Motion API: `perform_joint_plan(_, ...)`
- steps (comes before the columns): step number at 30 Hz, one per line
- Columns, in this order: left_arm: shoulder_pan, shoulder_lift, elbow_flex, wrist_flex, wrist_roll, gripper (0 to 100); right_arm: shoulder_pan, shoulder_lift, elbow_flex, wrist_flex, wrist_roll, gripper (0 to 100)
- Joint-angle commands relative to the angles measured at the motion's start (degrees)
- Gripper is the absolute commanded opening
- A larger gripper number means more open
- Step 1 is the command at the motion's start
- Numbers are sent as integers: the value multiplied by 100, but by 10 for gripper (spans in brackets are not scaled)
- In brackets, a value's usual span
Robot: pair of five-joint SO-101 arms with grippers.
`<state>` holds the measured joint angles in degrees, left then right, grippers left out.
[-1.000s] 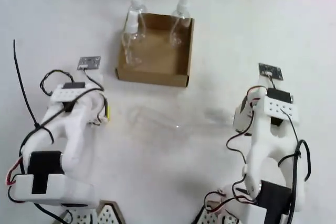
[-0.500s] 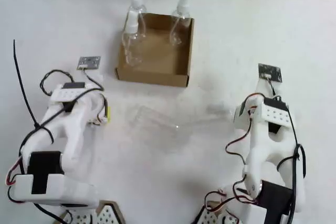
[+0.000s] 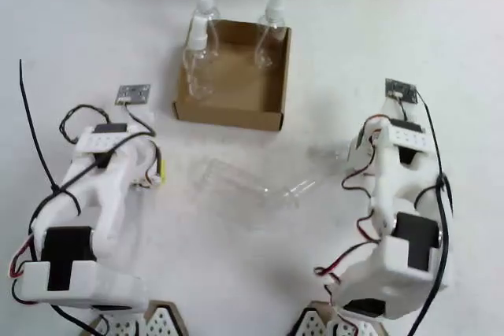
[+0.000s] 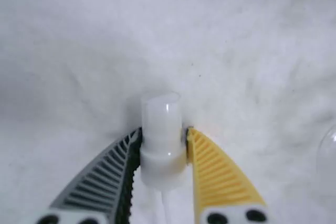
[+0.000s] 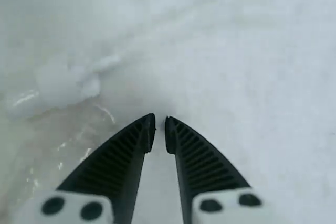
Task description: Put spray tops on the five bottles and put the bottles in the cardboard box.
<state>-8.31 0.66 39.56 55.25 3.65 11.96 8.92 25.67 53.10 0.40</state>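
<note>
A clear bottle [image 3: 240,181] without a top lies on its side on the white table between the two arms, its neck toward the right arm [image 3: 399,151]. My left gripper [image 4: 163,142] is shut on a white spray top [image 4: 163,135], held low over the table at the left [image 3: 156,169]. My right gripper [image 5: 160,129] is shut with nothing between its fingers, just over the table; a blurred clear shape [image 5: 60,87] lies beside it. The cardboard box [image 3: 272,104] at the back holds three upright bottles with spray tops [image 3: 197,57] [image 3: 206,7] [image 3: 270,33].
Small grey circuit boards sit on the two arms. A curved clear edge [image 4: 329,150] shows in the left wrist view. The box's near wall stands between the lying bottle and the box floor.
The right arm has stretched toward the far side of the table. The lying bottle's neck now shows plainly. The left arm has kept still.
</note>
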Motion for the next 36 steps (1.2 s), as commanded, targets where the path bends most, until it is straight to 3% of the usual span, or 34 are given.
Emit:
perform_joint_plan(1,-101,-4,-220,-62,-62,20,-198,338,-967,251,-202,17)
perform_joint_plan(20,-101,-4,-237,-88,-62,20,-1516,1895,-3938,1666,-387,17)
perform_joint_plan(26,-101,-4,-237,-88,-62,20,-1429,1420,-4413,2624,-1073,17)
perform_joint_plan(31,-101,-4,-229,-88,-62,20,-1314,954,-4396,3380,-1152,17)
perform_joint_plan(36,-101,-4,-229,-88,-255,20,-919,514,-3648,3503,-1424,17)
